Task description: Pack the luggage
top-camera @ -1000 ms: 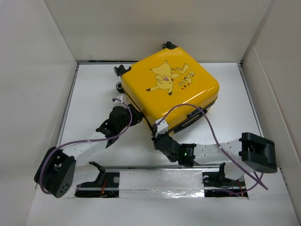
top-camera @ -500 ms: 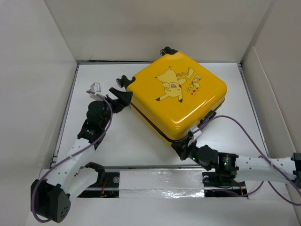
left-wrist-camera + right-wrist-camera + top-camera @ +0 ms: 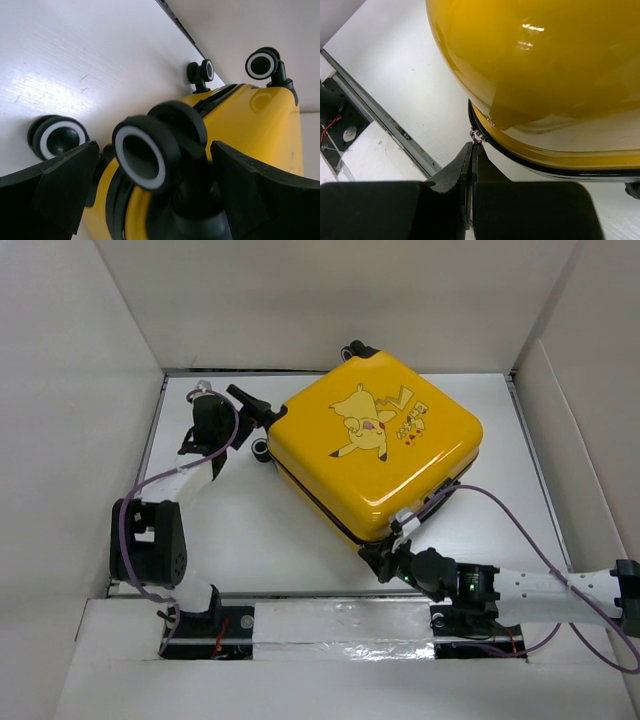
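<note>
The left claw [image 3: 155, 180] gapes wide, straddling a black wheel [image 3: 142, 157] of the yellow Pikachu suitcase [image 3: 375, 455]. The right claw [image 3: 471, 150] is pinched closed, tips at the zipper pull [image 3: 477, 135].

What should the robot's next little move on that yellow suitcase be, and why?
Probably closing the left pincer on the wheel. That pincer is open with a wheel of the luggage between its fingers, while the right pincer is shut on the zipper pull at the near corner. Holding the wheel would likely steady the case for zipping.
</note>
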Motion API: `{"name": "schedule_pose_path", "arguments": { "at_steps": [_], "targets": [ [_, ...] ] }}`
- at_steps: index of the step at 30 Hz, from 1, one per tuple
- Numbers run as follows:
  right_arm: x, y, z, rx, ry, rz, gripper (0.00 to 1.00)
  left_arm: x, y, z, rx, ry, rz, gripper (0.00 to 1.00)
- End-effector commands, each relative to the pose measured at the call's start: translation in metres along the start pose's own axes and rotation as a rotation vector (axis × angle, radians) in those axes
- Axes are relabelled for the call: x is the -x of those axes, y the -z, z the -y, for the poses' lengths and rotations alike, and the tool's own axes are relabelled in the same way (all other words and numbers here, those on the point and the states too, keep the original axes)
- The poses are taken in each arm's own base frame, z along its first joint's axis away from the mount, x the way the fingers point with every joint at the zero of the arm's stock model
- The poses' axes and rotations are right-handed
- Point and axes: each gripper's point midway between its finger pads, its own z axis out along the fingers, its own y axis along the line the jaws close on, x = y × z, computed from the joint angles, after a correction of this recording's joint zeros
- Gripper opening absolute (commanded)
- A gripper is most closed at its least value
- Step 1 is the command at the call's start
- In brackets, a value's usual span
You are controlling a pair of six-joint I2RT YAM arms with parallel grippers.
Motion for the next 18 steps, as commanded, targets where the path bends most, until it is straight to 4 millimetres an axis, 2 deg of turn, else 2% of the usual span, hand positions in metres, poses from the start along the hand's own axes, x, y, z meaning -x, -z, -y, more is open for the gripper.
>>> {"name": "schedule_pose_path", "arguments": {
  "at_steps": [1, 6, 13, 18],
  "targets": [
    [0.045, 0.005, -0.062, 0.231, -0.116, 0.097, 0.00, 0.019, 0.000, 0.047, -0.126, -0.022, 0.002, 0.94],
    [0.036, 0.001, -0.064, 0.235, -0.113, 0.069, 0.00, 0.015, -0.014, 0.059, -0.186, 0.016, -0.044, 0.92],
    [0.035, -0.002, -0.068, 0.245, -0.115, 0.070, 0.00, 0.002, -0.028, 0.067, -0.261, 0.117, -0.090, 0.86],
    [0.033, -0.002, -0.068, 0.247, -0.113, 0.061, 0.00, 0.004, -0.034, 0.077, -0.323, 0.196, -0.093, 0.67]
  ]
}}
